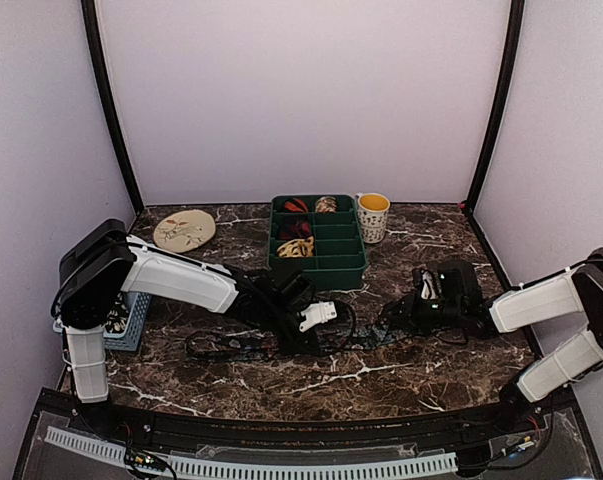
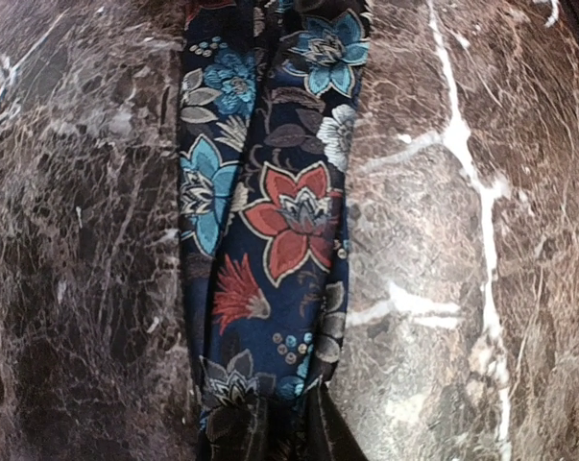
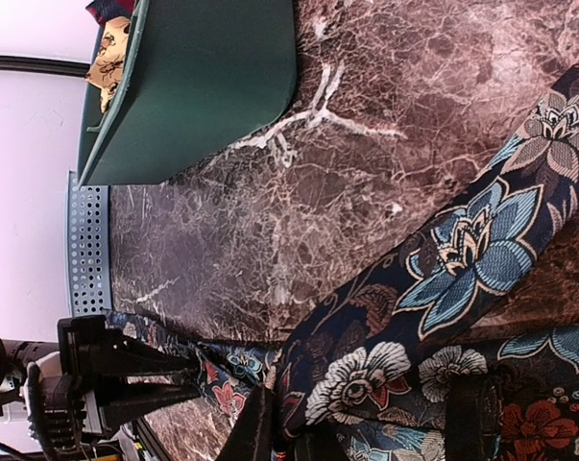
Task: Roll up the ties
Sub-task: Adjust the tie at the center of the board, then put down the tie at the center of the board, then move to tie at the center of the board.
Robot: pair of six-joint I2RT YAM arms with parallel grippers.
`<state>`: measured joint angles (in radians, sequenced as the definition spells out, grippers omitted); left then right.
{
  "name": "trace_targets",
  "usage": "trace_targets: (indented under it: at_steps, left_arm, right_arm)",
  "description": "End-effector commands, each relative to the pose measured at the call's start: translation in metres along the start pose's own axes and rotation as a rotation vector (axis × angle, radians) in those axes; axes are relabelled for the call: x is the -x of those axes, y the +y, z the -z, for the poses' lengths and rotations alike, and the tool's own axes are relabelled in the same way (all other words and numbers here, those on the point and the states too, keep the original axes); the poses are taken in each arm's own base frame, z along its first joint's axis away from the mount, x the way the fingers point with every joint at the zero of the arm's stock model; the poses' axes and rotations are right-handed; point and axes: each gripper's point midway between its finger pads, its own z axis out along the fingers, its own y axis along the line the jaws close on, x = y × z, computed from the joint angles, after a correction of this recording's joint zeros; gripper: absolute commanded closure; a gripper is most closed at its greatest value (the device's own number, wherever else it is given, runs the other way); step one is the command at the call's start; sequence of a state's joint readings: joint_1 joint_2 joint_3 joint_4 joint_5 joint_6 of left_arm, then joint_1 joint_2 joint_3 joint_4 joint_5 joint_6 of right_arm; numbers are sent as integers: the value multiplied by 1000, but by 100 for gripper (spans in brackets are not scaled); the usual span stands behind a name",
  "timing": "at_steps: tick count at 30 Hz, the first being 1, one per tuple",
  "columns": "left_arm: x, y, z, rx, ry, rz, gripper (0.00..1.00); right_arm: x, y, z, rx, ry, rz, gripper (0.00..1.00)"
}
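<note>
Stretching across the marble worktop (image 1: pixel 431 375), the navy floral necktie (image 2: pixel 279 221) lies near the front edge. The left end effector (image 2: pixel 270 434) pinches the tie partway along its length and the right end effector (image 3: pixel 366 423) grasps one end. The green divider tray (image 1: pixel 318 275) stands apart behind.

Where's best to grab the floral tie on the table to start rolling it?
Probably at one end of the floral tie, from straight above, pinching across its narrow width. It lies flat and long on the marble table, leaving no raised edge to approach sideways.
</note>
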<state>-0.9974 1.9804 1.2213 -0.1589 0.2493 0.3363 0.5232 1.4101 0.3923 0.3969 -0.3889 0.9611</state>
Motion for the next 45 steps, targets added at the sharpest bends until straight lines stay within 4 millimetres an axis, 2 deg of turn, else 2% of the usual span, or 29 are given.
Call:
trace_targets:
  at_steps: [1,5,8,11,13,15,18,21,26,31,34,36,39,42,45]
  left_arm:
    - [-11,1,9,12,44,4,89]
    - [-27,1,27,29,69,5,94]
    - [-42,-3,40,35,106,-12,93]
    - [-62,-7,49,37,169,-30,82]
    - [-67,-9,53,40,182,-33,73]
    - [-59,-10,58,40,142,-29,65]
    - [-29,-2,59,69,33,-2,51]
    - [12,6,48,83,-66,19,50]
    - [53,21,17,133,-116,28,51]
    - [82,22,-1,86,-188,50,50]
    - [81,26,-15,82,-174,55,49]
    - [78,24,-23,62,-151,56,53]
    - [64,18,-28,36,-104,44,71]
    - [37,16,-27,34,1,34,84]
    - [14,16,-17,61,83,4,91]
  right_arm:
    - [0,6,0,30,-2,21,92]
    - [-3,5,-2,38,11,16,90]
    - [-7,5,-4,50,27,10,85]
    - [-10,3,-5,54,41,8,79]
    - [-12,1,-5,53,47,8,76]
    - [-13,1,-5,50,50,14,74]
    - [-12,1,-3,41,48,27,72]
    - [-9,0,0,25,38,37,70]
    - [1,-12,16,-13,-3,22,66]
    - [21,-26,39,-56,-57,16,57]
    - [36,-33,48,-81,-89,23,56]
    - [42,-39,50,-94,-92,16,56]
    - [43,-53,46,-119,-62,-9,58]
    - [34,-69,39,-143,-6,-57,61]
    - [24,-80,35,-158,30,-99,63]
